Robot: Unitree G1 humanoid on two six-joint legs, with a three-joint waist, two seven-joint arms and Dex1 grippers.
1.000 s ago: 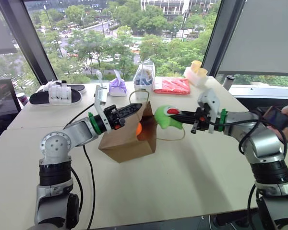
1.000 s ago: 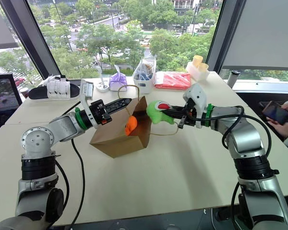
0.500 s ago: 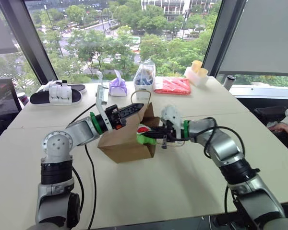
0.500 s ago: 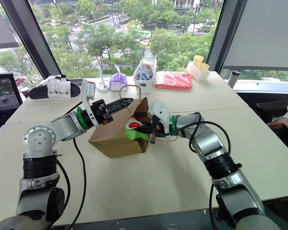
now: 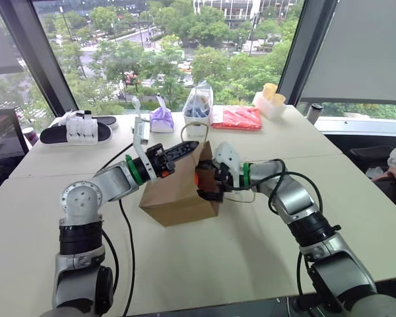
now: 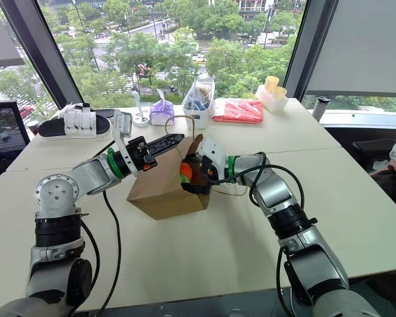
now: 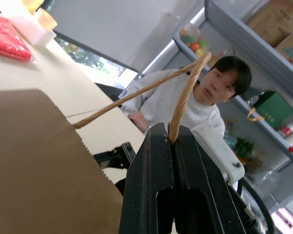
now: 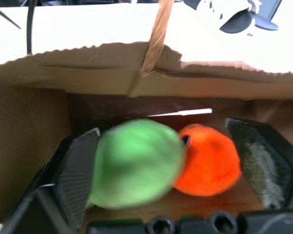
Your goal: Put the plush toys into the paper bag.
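- Brown kraft paper bag [image 5: 178,191] lies on its side on the pale table [image 5: 251,244], its mouth facing the right arm.
- Left pincer [image 7: 172,141] is pinched together on the bag's twisted-paper handle [image 7: 185,92], holding the upper edge of the mouth up.
- Right pincer [image 8: 176,170] reaches into the bag's mouth, its two black fingers [image 8: 78,170] spread wide apart.
- Green plush toy [image 8: 136,163] sits inside the bag between those fingers, against the one on its side; whether it is gripped I cannot tell.
- Orange plush toy [image 8: 207,161] lies inside too, touching the green one.
- Purple pouch [image 5: 162,119] and red packet [image 5: 237,117] rest at the table's far edge, well apart from the bag.
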